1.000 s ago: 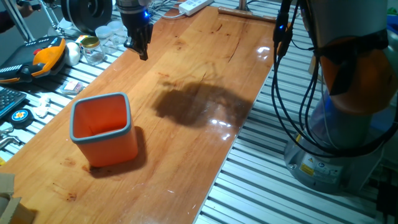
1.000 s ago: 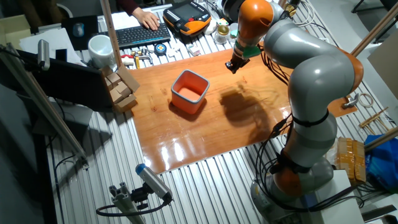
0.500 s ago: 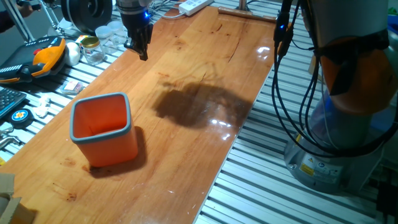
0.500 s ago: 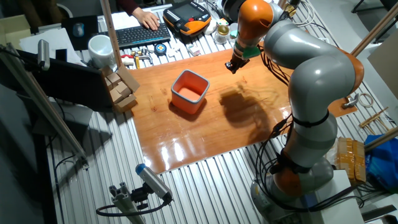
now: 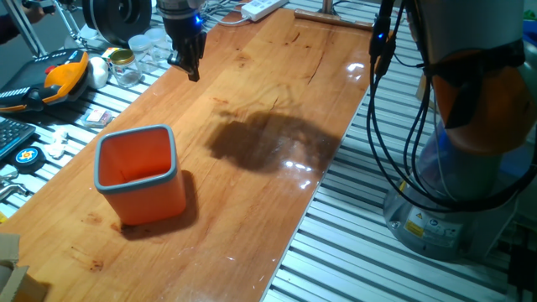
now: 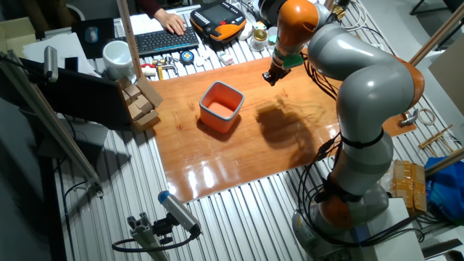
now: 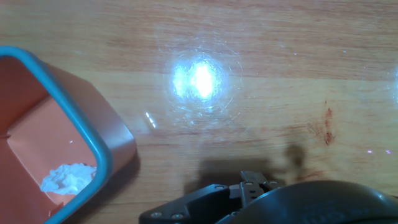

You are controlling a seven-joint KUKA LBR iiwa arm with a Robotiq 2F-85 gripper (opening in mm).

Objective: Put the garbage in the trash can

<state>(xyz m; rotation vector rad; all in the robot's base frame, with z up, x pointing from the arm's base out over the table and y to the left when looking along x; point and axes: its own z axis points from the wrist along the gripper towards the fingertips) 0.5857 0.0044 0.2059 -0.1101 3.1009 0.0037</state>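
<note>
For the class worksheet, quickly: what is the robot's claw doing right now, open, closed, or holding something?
Claw: above the wooden table, with nothing visible in it; it is closed. The paper wad lies in the orange bin.

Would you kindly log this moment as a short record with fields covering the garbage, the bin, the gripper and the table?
garbage: crumpled white paper wad, lying on the bin's floor
trash can: orange rounded-square plastic bin with grey rim, upright on the table
gripper: two-finger gripper, above the table's far side, away from the bin; shut
table: glossy wooden tabletop
task state: wad appears already inside the bin
</note>
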